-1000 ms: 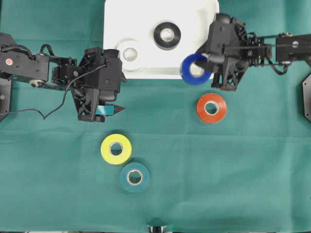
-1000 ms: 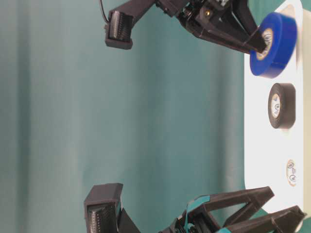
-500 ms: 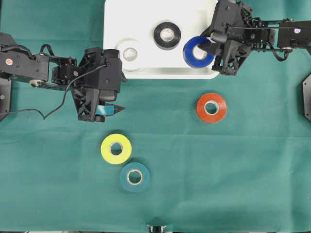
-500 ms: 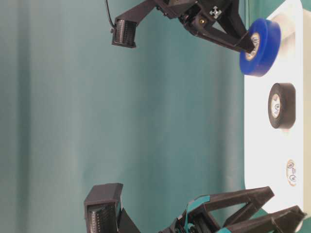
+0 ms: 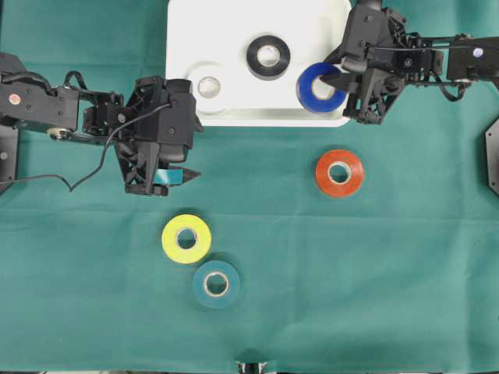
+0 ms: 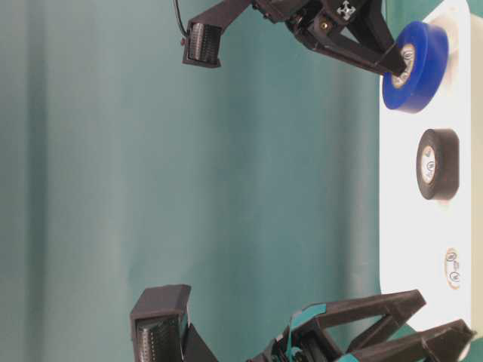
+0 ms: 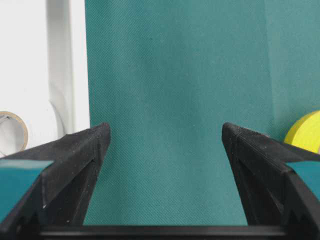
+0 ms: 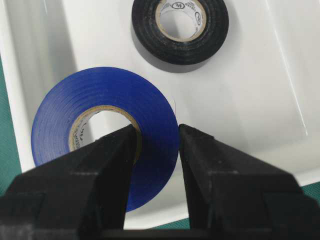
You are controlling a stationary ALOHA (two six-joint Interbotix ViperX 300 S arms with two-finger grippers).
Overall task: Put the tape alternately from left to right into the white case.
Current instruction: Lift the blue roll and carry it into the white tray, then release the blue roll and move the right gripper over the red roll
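Note:
The white case [image 5: 234, 23] lies at the top centre. A black tape [image 5: 268, 56] sits in its middle and a white tape [image 5: 209, 86] at its left. My right gripper [image 5: 334, 78] is shut on the blue tape [image 5: 320, 87], one finger through the core. The roll hangs tilted over the case's right end [image 8: 260, 90], and I cannot tell whether it touches the floor. My left gripper [image 5: 195, 128] stands open and empty over the cloth, beside the case's left front corner. Orange-red [image 5: 339, 173], yellow [image 5: 186, 238] and teal [image 5: 216, 284] tapes lie on the cloth.
A green cloth [image 5: 390, 273] covers the table. A black cable [image 5: 86, 181] trails from the left arm. A dark fixture [image 5: 493, 156] sits at the right edge.
My right gripper has carried the blue tape from over the case's front right corner to over the case's right end. The left arm has not moved.

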